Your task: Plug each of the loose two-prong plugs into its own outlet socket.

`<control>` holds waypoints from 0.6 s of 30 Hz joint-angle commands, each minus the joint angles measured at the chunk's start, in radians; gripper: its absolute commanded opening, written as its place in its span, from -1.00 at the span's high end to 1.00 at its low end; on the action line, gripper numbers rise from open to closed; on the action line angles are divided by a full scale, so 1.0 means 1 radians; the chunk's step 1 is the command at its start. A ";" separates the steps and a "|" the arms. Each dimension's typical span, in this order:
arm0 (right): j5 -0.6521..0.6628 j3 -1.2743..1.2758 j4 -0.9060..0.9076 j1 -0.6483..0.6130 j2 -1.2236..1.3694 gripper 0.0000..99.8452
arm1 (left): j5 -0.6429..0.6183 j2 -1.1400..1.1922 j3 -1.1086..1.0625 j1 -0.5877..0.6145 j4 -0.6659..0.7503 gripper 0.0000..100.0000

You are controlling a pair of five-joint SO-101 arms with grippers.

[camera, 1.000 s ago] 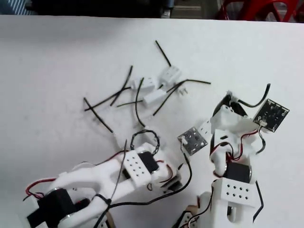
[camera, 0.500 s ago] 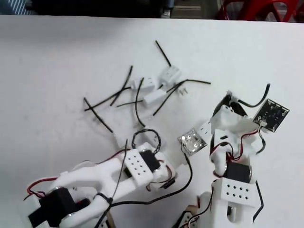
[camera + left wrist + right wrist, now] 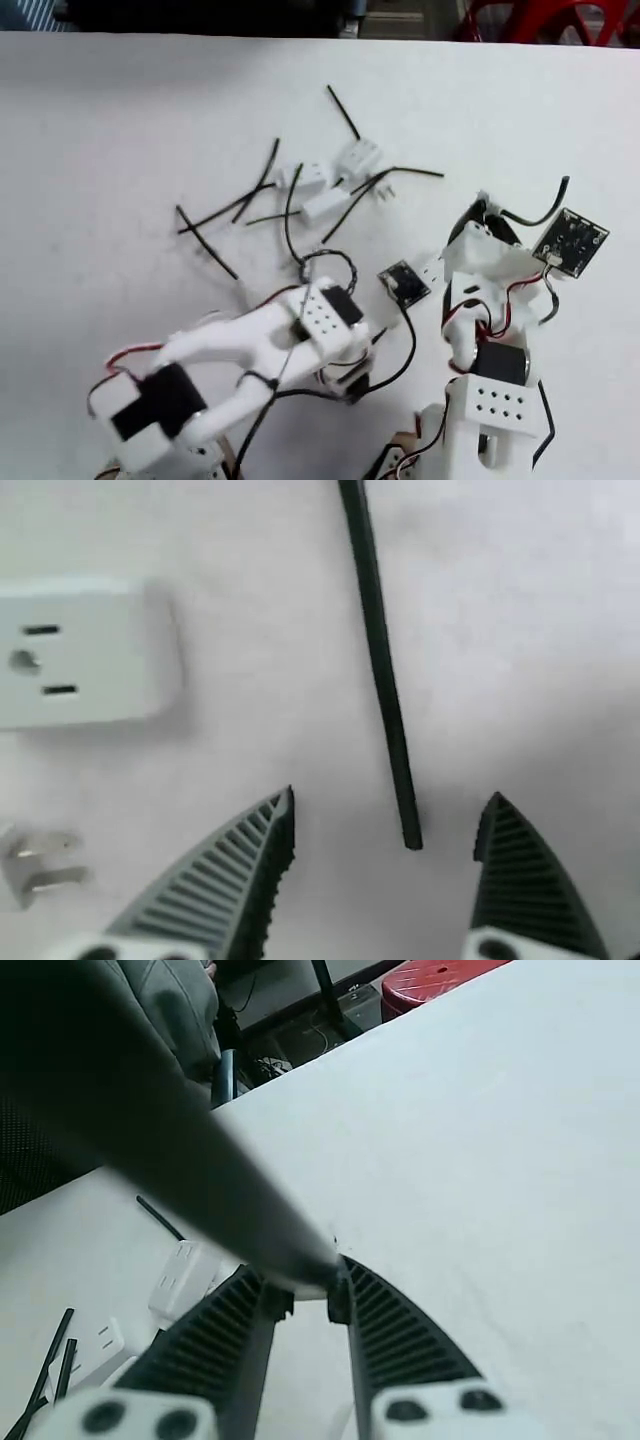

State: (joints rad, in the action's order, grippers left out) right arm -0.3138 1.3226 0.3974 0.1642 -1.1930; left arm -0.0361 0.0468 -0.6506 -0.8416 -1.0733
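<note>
the white table (image 3: pixel 120 120) carries everything. my left arm (image 3: pixel 250 350) lies across its near side, wrist pointed toward the tangle in the middle. my right arm (image 3: pixel 490 390) stands beside it, close to that tangle.

near the middle of the table sit three white outlet blocks (image 3: pixel 357 157), close together, with loose black cords (image 3: pixel 215 215) fanned out to one side of them and crossing among them. a two-prong plug (image 3: pixel 385 191) lies just beside the blocks, its metal prongs bare on the table.

my left gripper (image 3: pixel 392 798) hangs low over the table with its fingers wide apart and nothing in them. the cut end of a thin black cord (image 3: pixel 380 670) lies on the table in the gap between the fingers, touching neither. off to one side of it an outlet socket (image 3: pixel 85 650) faces up, two slots and a round hole showing, and a pair of plug prongs (image 3: pixel 35 865) lies near it, not inserted.

my right gripper (image 3: pixel 303 1285) has its fingers drawn nearly together, clamped on the end of a held cord (image 3: pixel 180 1150), which runs back from the tips close past the camera. beyond it, two outlet blocks rest on the table.
</note>
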 commanded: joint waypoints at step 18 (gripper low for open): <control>0.000 -0.009 -0.016 0.001 0.002 0.97 | 0.000 0.024 0.189 0.120 -0.287 0.96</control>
State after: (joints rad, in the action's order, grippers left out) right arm -0.3138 1.3226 0.3974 0.1642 -1.1930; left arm -0.0361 0.1741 -0.4726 -0.7864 -1.3142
